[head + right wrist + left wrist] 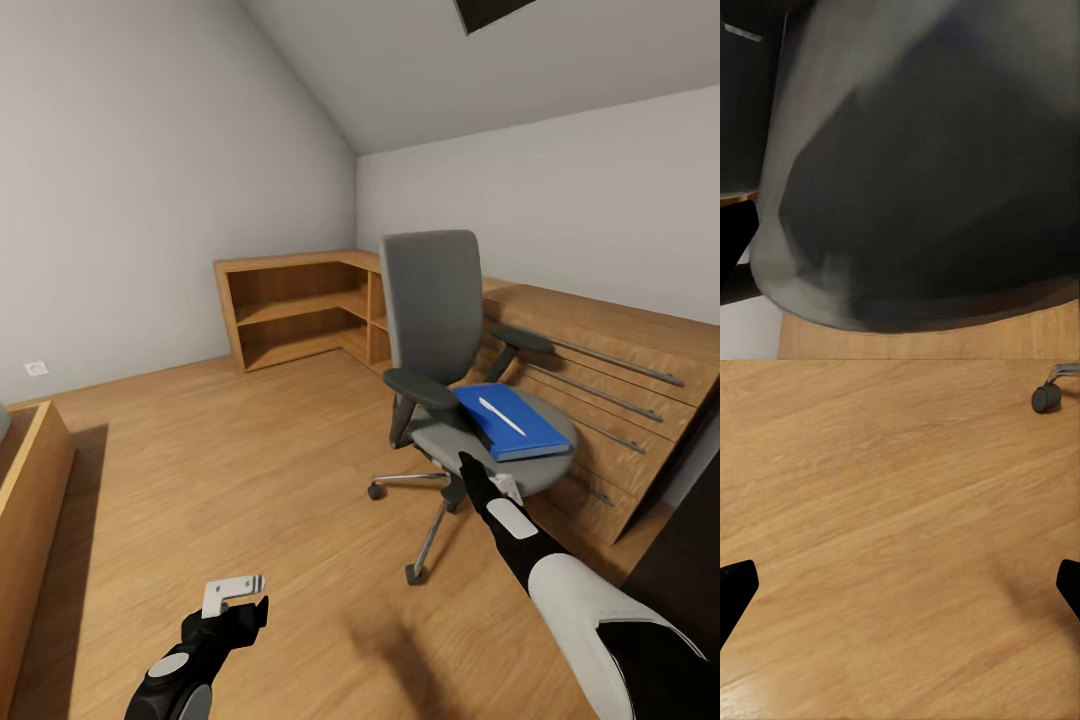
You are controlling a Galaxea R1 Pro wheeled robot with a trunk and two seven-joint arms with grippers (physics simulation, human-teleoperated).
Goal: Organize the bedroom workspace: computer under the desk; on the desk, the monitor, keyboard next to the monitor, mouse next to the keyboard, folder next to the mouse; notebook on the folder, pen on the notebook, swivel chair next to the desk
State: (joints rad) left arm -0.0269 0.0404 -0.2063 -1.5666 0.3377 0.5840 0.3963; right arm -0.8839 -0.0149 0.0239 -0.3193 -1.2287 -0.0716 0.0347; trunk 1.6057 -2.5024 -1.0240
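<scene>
The swivel chair [432, 300] stands on the wood floor, grey seat and tall back, chrome base. On its seat lies the blue folder [520, 425] with the white pen [501, 416] on top. My right gripper [470, 468] is at the seat's front edge. In the right wrist view the grey seat [930, 172] looms very close and one dark finger [735, 244] sits far to the side. My left gripper [240, 597] hangs open over bare floor, its fingertips [735, 585] wide apart. The notebook, mouse, keyboard, monitor and computer are out of view.
A light wooden chest with long bar handles [620, 380] stands right behind the chair. Low open wooden shelving [300, 305] fills the far corner. A wooden edge [30, 480] runs along the left. Something black [690, 560] sits at the right edge. A chair castor [1045, 397] is near my left gripper.
</scene>
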